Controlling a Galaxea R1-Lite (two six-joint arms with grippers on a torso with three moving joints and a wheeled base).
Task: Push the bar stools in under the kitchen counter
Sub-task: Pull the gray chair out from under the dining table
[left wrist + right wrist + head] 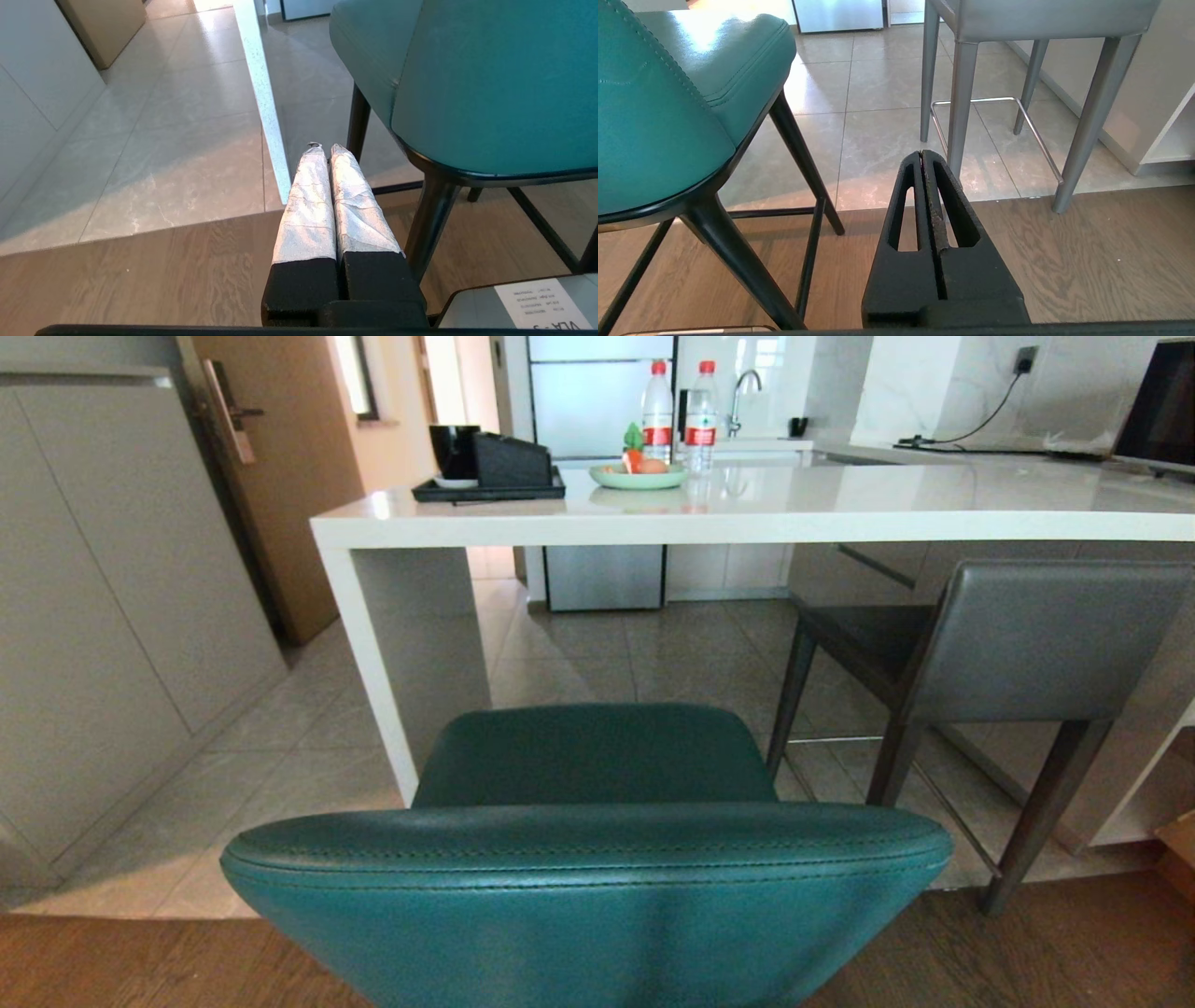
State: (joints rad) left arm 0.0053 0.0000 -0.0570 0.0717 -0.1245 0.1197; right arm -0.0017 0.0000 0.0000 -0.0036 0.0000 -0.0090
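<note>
Dead ahead, teal stool (588,859), back toward robot, short of worktop (747,509). Flanked low by left pincer (327,148) and right pincer (922,154), both clenched empty, seemingly equidistant.

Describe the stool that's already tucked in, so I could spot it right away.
Find the long white kitchen counter and look beneath its right part, past the tiled floor. The grey stool stands there with its seat under the slab. Unlike the rounded teal stool nearest the camera, which has thin black legs, it has a square back, grey tapered legs and a metal footrest.
</note>
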